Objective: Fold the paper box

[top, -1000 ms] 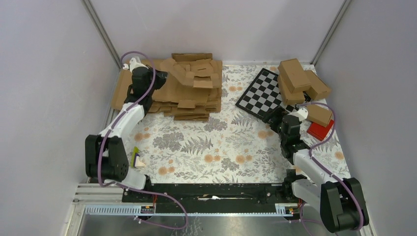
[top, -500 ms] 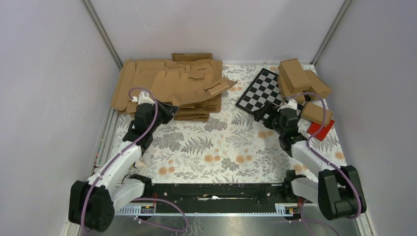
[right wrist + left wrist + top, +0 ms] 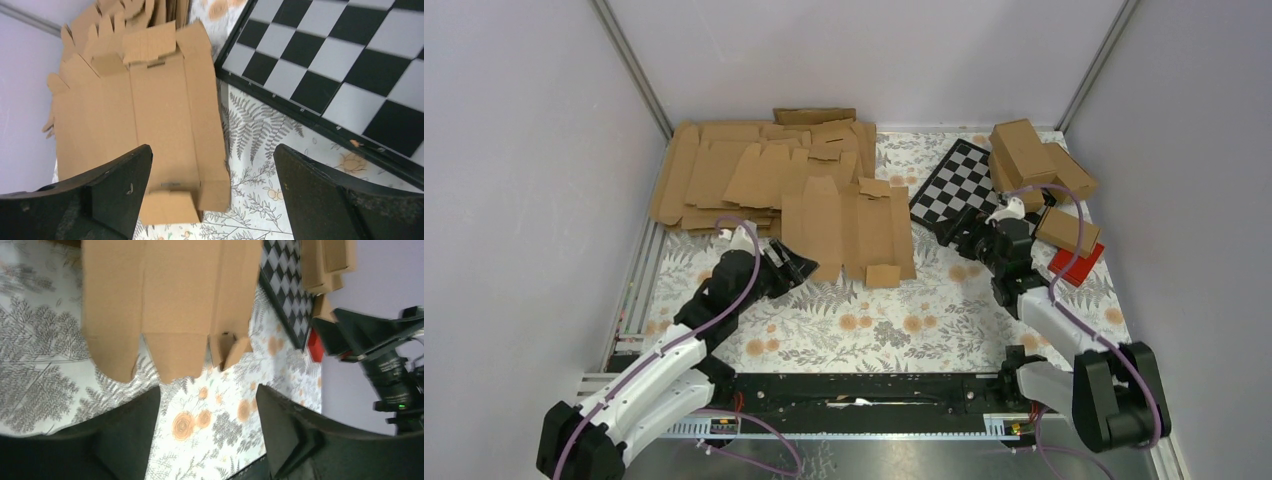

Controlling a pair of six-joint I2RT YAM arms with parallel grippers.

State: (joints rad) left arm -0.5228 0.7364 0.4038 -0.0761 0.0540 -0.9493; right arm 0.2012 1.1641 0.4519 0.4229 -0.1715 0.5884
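The paper box [image 3: 849,228] is a flat brown blank with flaps, lying on the flowered cloth in front of the heap. My left gripper [image 3: 796,266] sits just off its near-left edge, open and holding nothing. In the left wrist view the paper box [image 3: 170,305] lies beyond the left gripper [image 3: 207,390], with only cloth between the fingers. My right gripper [image 3: 954,232] stands open to the right of the blank, over the chessboard's near corner. In the right wrist view the paper box [image 3: 150,115] lies ahead of the right gripper [image 3: 212,148], untouched.
A heap of flat brown blanks [image 3: 734,170] fills the back left. A chessboard [image 3: 959,185] lies at the back right, with folded cartons [image 3: 1029,155] and a red block [image 3: 1076,265] beside it. Grey walls close in on three sides.
My left gripper drew one blank off the heap toward the table's middle, then opened and let it go. The right gripper shifted slightly left, still open.
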